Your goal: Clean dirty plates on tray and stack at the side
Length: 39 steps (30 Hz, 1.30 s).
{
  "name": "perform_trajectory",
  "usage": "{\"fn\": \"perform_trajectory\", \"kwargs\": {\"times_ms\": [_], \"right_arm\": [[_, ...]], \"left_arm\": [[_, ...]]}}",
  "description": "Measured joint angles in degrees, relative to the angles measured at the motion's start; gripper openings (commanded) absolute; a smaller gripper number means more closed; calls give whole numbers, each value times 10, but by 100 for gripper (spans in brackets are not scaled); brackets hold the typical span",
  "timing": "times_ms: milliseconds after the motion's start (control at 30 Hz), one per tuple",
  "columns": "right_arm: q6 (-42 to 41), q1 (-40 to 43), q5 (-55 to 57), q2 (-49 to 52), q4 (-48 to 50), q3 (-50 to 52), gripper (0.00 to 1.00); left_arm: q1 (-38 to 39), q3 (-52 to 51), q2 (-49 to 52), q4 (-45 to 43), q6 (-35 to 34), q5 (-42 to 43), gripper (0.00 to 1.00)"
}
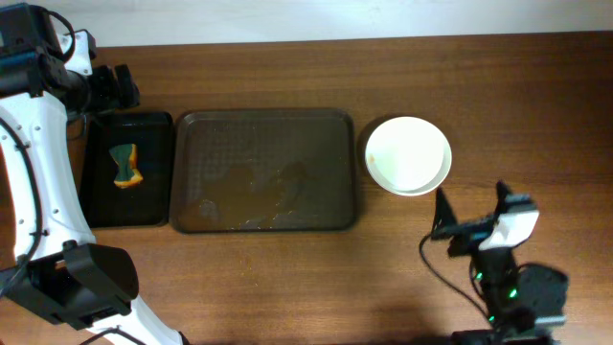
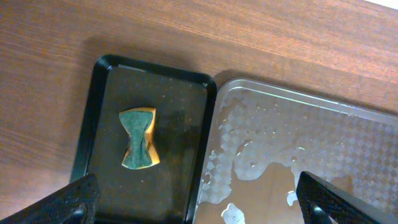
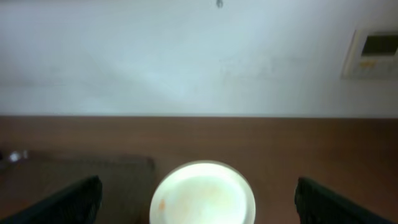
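Note:
The plates [image 1: 408, 154] sit in a stack on the table just right of the tray; the top one is white, and I cannot tell how many lie under it. In the right wrist view the top plate [image 3: 202, 193] shows a small orange spot at its left. The dark brown tray [image 1: 263, 117] holds no plates, only wet patches; it also shows in the left wrist view [image 2: 311, 143]. My left gripper [image 1: 122, 86] [image 2: 199, 205] is open and empty above the back part of the small black tray. My right gripper [image 1: 471, 213] [image 3: 199, 202] is open and empty, in front of the stack.
A small black tray [image 1: 101, 206] [image 2: 99, 124] lies left of the brown tray and holds a green and yellow sponge [image 1: 124, 165] [image 2: 138, 138]. The table's back edge meets a white wall. The left arm's base stands at the front left.

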<state>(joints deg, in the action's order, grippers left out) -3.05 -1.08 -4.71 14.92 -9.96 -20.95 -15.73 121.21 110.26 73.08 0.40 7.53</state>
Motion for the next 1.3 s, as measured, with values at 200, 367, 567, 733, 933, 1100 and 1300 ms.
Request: {"fn": "perform_trajectory", "kwargs": {"times_ms": [200,367,567,733,933,1100,1300], "right_arm": [[-2,0,-6,-132,62,144,98],[-2,-1,-6,-141,134,198,98],[-2,-1,-6,-143,61,203,98],[-2,-1,-6,-142,61,203,98],[-2,-1,-6,-142,61,203,98],[-2,-1,-6,-142,61,203,98],[-2,-1,-6,-142,61,203,98]], "left_arm": [[0,0,0,1,0,0,99],[0,0,0,0,0,0,99],[0,0,0,0,0,0,99],[0,0,0,0,0,0,99],[0,0,0,0,0,0,99],[0,0,0,0,0,0,99],[-2,-4,-30,0,0,-44,99]]}}
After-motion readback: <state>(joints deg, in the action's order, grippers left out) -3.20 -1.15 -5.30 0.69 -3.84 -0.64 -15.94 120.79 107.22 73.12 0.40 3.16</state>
